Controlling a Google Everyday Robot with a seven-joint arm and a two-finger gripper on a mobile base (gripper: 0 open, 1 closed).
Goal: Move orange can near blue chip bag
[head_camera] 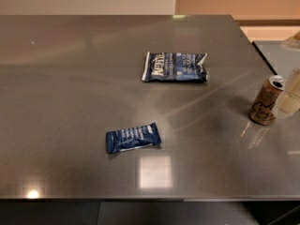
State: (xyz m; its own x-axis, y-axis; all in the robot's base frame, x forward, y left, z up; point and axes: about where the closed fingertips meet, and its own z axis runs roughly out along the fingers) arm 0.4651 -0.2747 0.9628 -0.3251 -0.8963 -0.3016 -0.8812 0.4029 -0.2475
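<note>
The orange can (266, 101) stands upright near the table's right edge, bronze with dark script and a silver top. The blue chip bag (175, 67) lies flat at the table's middle back, well to the left of and behind the can. My gripper (291, 97) shows as a pale shape at the frame's right edge, just to the right of the can, partly cut off by the frame.
A smaller dark blue bar wrapper (133, 137) lies at the front middle of the grey table (70, 78). The table's right edge (262, 64) runs just behind the can. A lower pale surface (276, 55) lies beyond it.
</note>
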